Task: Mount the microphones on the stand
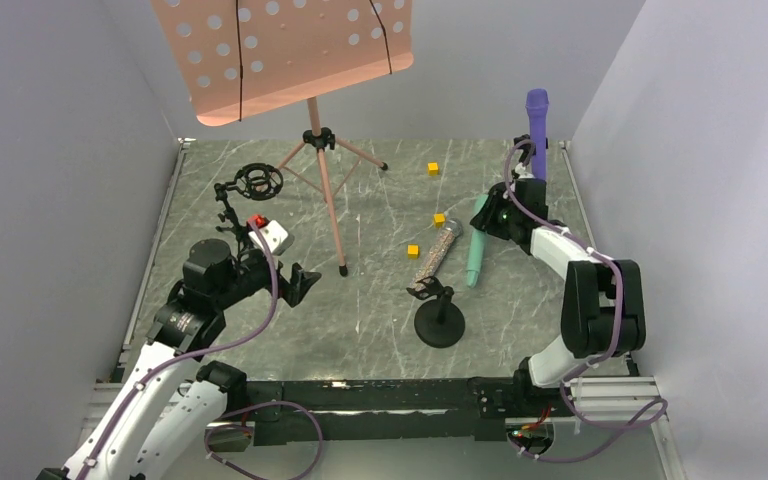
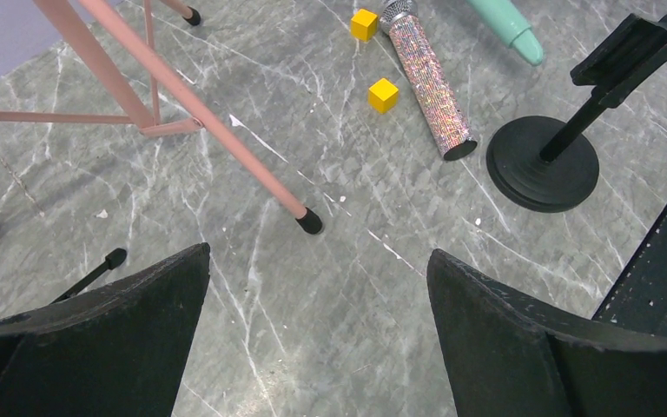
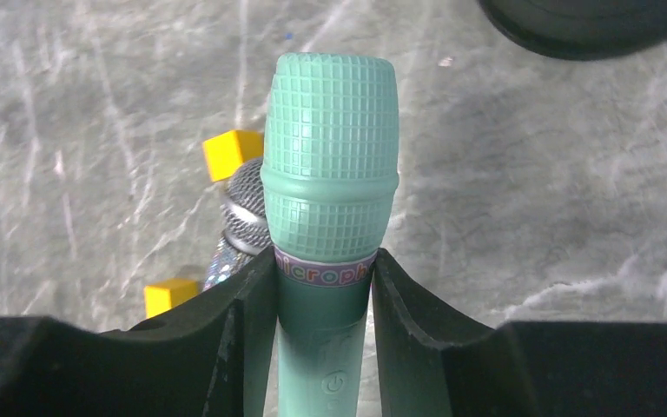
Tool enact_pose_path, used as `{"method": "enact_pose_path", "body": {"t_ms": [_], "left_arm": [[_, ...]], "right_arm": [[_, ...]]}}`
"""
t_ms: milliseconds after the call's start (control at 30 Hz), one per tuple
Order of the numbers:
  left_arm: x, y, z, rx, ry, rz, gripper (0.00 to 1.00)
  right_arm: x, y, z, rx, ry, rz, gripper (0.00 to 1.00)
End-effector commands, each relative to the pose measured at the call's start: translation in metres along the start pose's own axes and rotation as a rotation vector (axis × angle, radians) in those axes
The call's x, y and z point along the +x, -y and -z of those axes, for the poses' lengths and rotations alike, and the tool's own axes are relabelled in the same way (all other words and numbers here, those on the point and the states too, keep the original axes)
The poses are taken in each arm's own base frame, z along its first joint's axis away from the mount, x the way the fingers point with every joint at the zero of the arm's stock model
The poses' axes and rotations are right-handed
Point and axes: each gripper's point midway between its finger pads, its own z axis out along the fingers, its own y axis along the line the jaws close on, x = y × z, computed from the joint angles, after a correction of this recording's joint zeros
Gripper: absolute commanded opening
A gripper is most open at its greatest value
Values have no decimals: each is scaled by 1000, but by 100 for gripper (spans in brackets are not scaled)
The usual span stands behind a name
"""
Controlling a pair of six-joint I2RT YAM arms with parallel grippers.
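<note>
My right gripper [image 3: 326,271] is shut on the mint-teal microphone [image 3: 330,156] just below its head, with both fingers against its sides. From above, that microphone [image 1: 476,256] is held slanted above the table by the right gripper [image 1: 486,216]. The glittery microphone [image 1: 438,252] lies beside it on its left, its mesh head [image 3: 245,213] next to the teal one. The purple microphone [image 1: 537,130] stands upright at the back right. A black round-based stand [image 1: 439,318] with a clip [image 2: 630,48] sits at the centre. My left gripper [image 2: 317,261] hangs open over bare table.
A pink music stand [image 1: 325,190] on tripod legs [image 2: 217,130] rises at the back centre. A black ring mount [image 1: 258,182] stands at the left. Small yellow cubes [image 1: 433,168] [image 1: 440,218] [image 1: 413,250] lie near the microphones. Grey walls enclose three sides.
</note>
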Motion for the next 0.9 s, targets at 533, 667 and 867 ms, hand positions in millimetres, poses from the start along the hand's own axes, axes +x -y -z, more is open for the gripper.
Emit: {"method": "enact_pose_path", "body": {"t_ms": [533,667,867], "left_arm": [[-108,56,-3,367,370,336,99],[-133,66,-13,430,370,350,99],[-171,85,-47,508,374,353,99]], "right_arm": [[-79,-130,137,-596,292,497,0],[-103,-153,172,-646,367,557,0],[-130,-192,217,-793,398,518,0]]}}
